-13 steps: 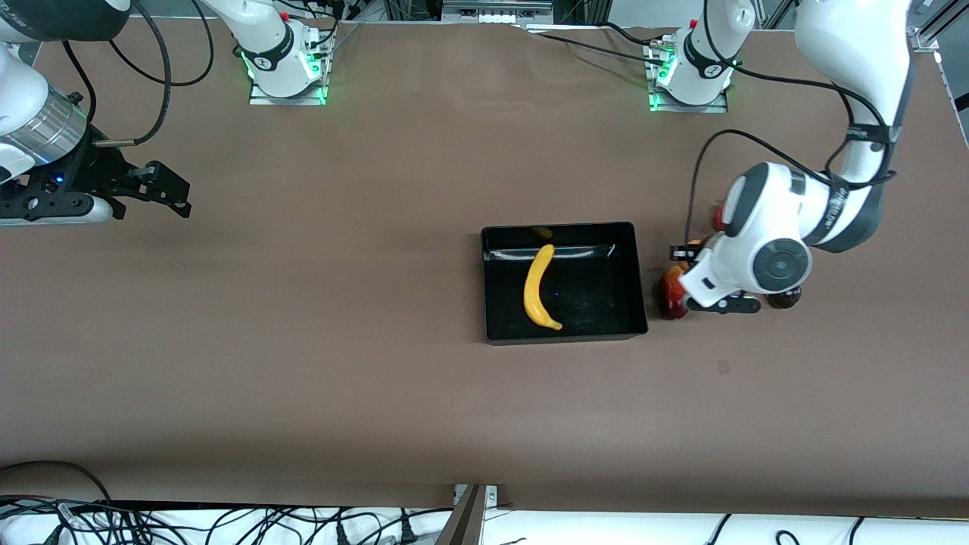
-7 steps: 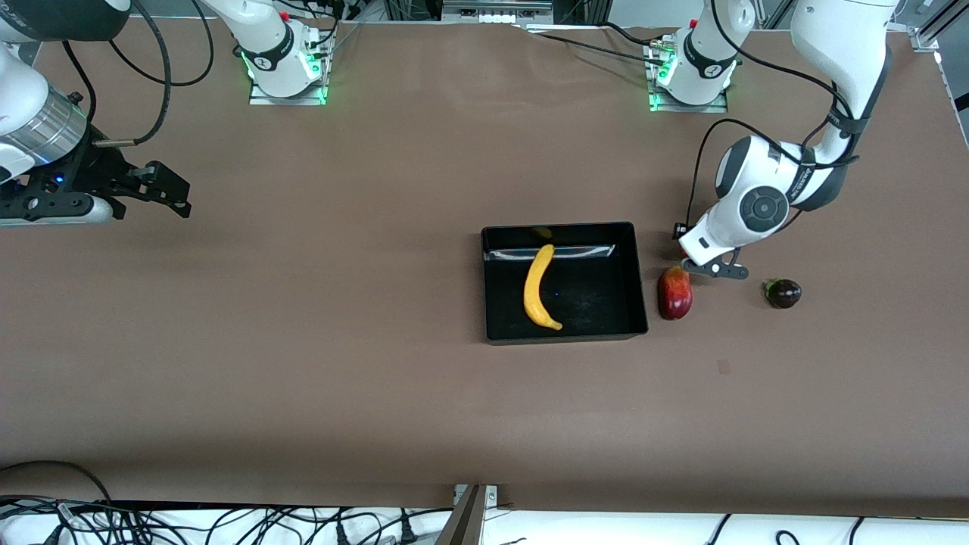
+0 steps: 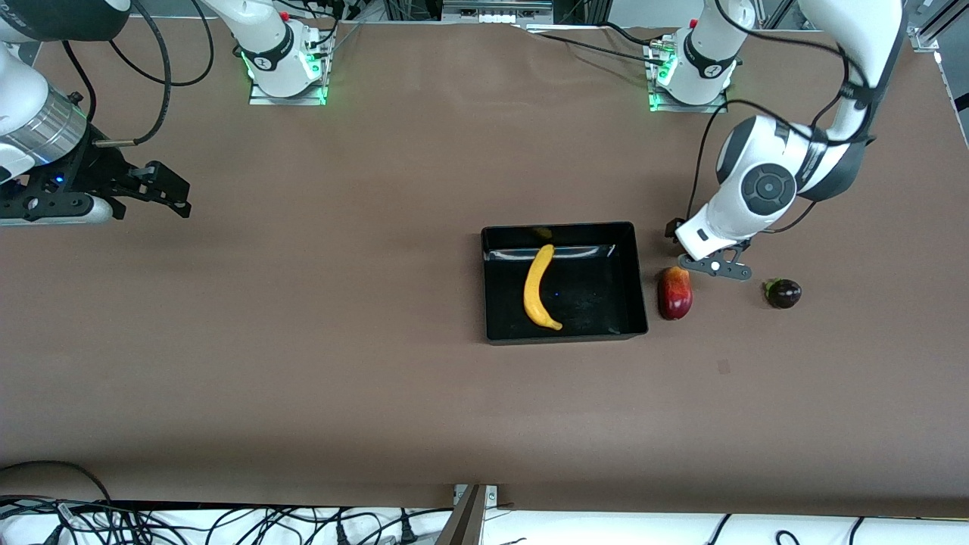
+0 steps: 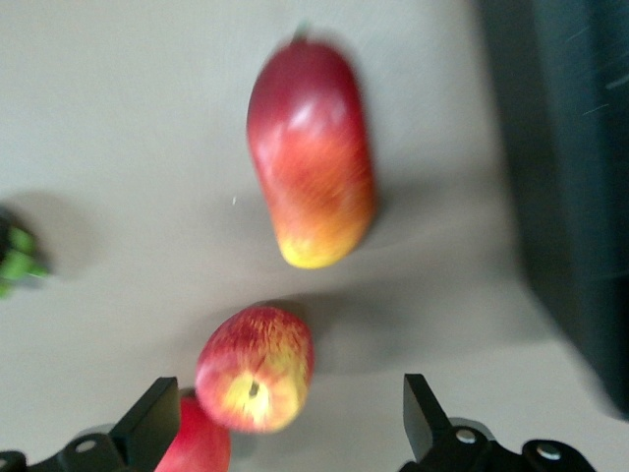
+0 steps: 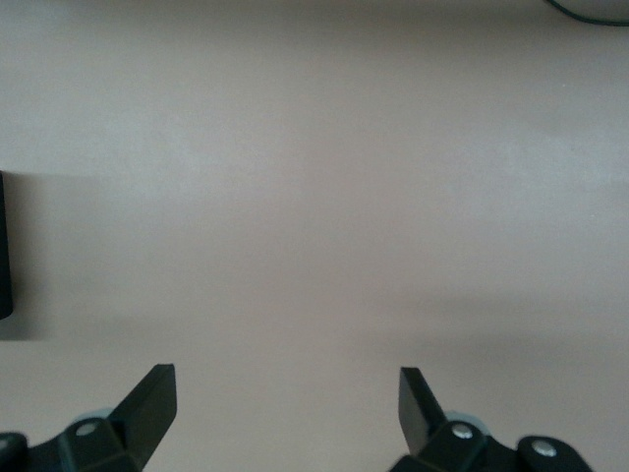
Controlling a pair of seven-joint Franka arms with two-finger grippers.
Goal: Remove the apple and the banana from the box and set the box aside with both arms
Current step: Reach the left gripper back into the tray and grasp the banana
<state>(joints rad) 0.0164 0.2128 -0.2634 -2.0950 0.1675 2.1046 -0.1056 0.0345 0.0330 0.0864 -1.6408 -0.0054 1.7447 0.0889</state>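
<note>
The black tray [image 3: 628, 281] sits mid-table with the yellow banana [image 3: 539, 288] lying in it. My left gripper [image 4: 287, 393] is open and hovers over the small red-and-yellow apple [image 4: 256, 369], which lies between its fingers in the left wrist view. In the front view the left hand [image 3: 708, 246] hides the apple. The tray's wall [image 4: 575, 197] shows beside them. My right gripper [image 3: 176, 197] is open and empty, waiting over bare table at the right arm's end; the right wrist view [image 5: 287, 379] shows only tabletop under it.
An oblong red mango [image 3: 674, 293] lies beside the tray toward the left arm's end and also shows in the left wrist view [image 4: 313, 167]. A plain red fruit [image 4: 201, 447] touches the apple. A small dark fruit with a green tip [image 3: 783, 293] lies farther toward that end.
My left hand has moved away from the front camera toward its base, uncovering the mango and the dark fruit. The right arm, tray and banana have not moved.
</note>
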